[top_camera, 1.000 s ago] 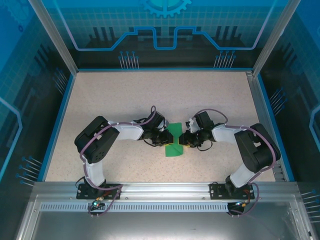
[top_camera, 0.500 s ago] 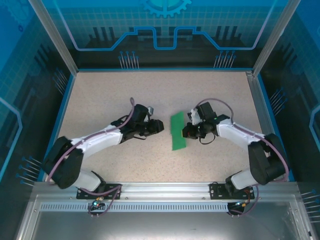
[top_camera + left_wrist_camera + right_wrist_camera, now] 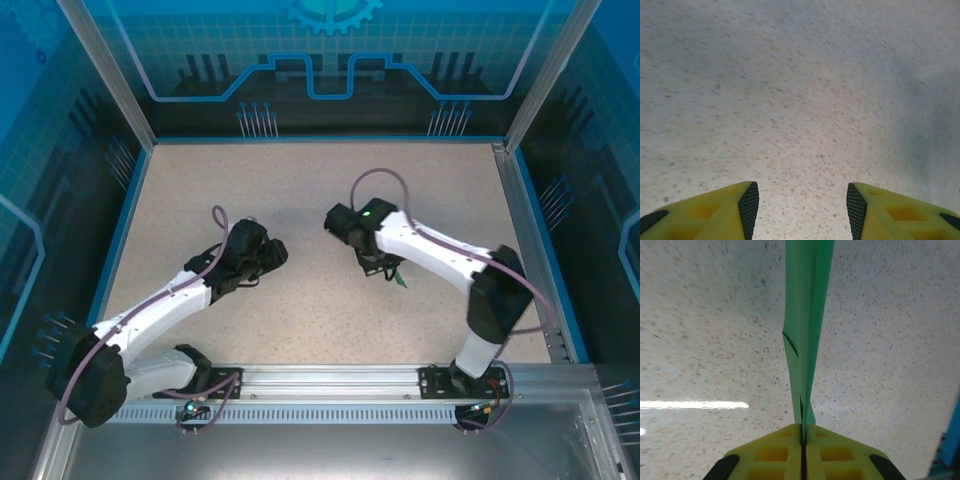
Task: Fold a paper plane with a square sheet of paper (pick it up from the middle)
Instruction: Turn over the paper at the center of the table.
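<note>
Since half a second ago the left gripper (image 3: 802, 202) has drawn back to the left, away from the centre of the table (image 3: 300, 180), and its arm now lies stretched low over the near-left area. Over the same interval the right arm's wrist has swung toward the far centre. The folded green paper (image 3: 807, 315), then seen from above as a broad strip between the two grippers, now shows from above only as a small green sliver just right of the right gripper (image 3: 803, 432).

Left wrist view: the yellow fingers stand spread apart, with speckled table surface showing between them.

Right wrist view: the yellow fingers are pressed together, pinching the near end of the paper. The paper runs away from the fingertips as a narrow creased band, thin at the grip and wider farther out, with a small kink on its left edge. Whether its far end touches the table cannot be told.
</note>
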Robot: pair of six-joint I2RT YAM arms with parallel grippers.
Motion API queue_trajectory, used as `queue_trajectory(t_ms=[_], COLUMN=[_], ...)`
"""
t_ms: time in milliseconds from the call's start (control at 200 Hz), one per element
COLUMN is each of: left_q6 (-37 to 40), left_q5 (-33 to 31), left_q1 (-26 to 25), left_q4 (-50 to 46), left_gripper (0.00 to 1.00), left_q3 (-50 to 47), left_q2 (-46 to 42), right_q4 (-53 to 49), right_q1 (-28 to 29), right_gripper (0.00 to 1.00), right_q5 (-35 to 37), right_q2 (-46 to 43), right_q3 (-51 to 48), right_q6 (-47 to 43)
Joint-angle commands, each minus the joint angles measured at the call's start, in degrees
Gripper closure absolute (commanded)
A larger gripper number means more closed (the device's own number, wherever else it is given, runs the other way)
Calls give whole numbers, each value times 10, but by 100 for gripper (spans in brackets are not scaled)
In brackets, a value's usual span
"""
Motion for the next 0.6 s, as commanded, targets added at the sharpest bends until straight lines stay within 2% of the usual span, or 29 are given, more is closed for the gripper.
queue_trajectory(t_ms=[0,220,315,360,425,490,595], left_q6=[-27,-27,-22,-19,-16,-5,18], left_q5=[-74,-115,-121,-118,-110,-91,-33], left_q1=[7,12,13,14,14,14,14], left_q4=[-54,-80,-95,-98,-97,-84,-50], left_gripper=[46,43,42,41,41,39,38], left_q3=[-12,-41,-45,-47,-50,-52,-51], left_q2=[-31,-99,-119,-124,-131,-133,-120], right_q4=[-56,8,27,48,89,123,212], right_q1=[23,54,65,70,72,71,50], right_gripper=[92,90,88,83,76,69,59], right_q5=[19,-89,-135,-159,-217,-241,-309], right_q2=[62,193,235,246,248,231,163], right_q3=[35,123,170,185,192,185,116], right_q6=[42,26,16,8,-10,-17,-29])
